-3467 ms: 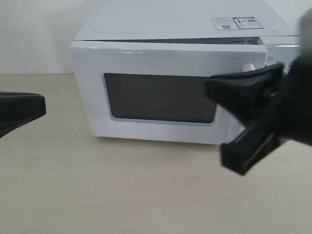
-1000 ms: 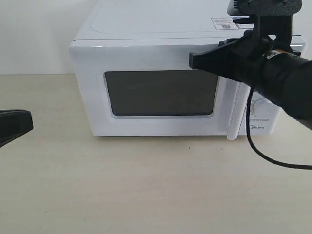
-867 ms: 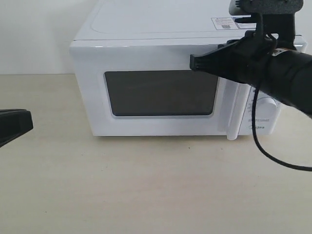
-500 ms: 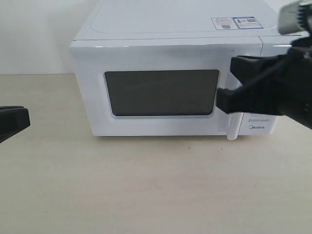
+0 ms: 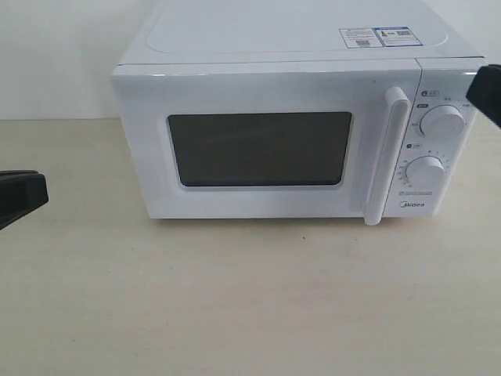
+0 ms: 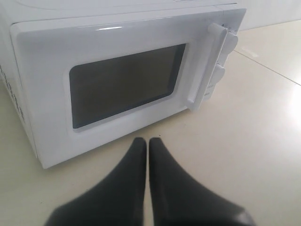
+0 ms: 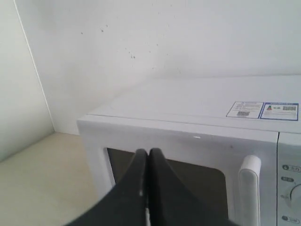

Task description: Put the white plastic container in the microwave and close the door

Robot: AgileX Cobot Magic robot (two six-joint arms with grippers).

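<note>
Now the microwave (image 5: 274, 39) sat with its door (image 5: 258, 149) shut. The left gripper (image 6: 146, 141) at its nine o'clock and the right gripper (image 7: 148, 153) at three were both pinched together, empty.

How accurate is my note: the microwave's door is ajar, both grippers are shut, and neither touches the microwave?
One detail is wrong. The door is not ajar: it sits shut, flush with the front of the microwave, as the exterior and left wrist views show. The rest stands: the left gripper and the right gripper are shut, and neither touches the microwave.
</note>
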